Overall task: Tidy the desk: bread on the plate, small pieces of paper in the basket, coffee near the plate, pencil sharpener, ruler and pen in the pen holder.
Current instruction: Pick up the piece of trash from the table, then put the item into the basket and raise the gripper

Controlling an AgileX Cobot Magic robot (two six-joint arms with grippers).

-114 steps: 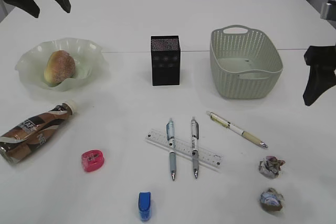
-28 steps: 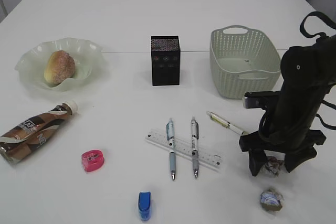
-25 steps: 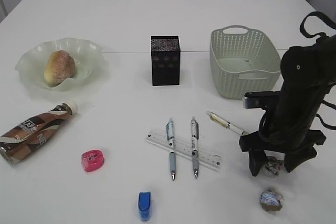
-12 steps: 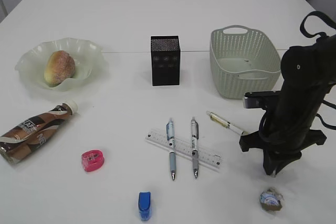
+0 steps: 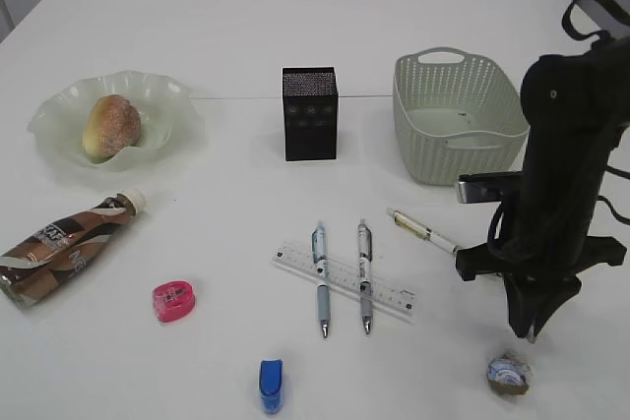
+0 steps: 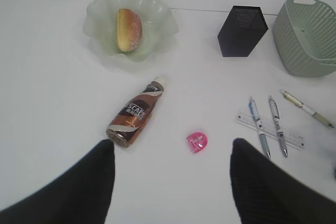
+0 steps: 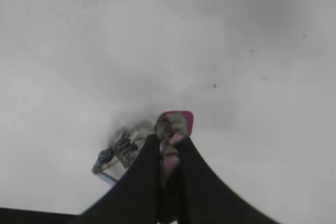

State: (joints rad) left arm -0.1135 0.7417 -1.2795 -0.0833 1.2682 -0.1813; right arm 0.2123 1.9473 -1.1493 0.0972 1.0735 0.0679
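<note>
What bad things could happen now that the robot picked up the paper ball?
1. The right hand pinches the paper ball between its fingertips; a small bit of it pokes out past the tips, so it might slip out on the way to the basket.
2. The cream pen lies right beside that arm, so a swing toward the basket could knock it.
3. The other paper ball sits on the desk just below the hand and might get bumped.
</note>
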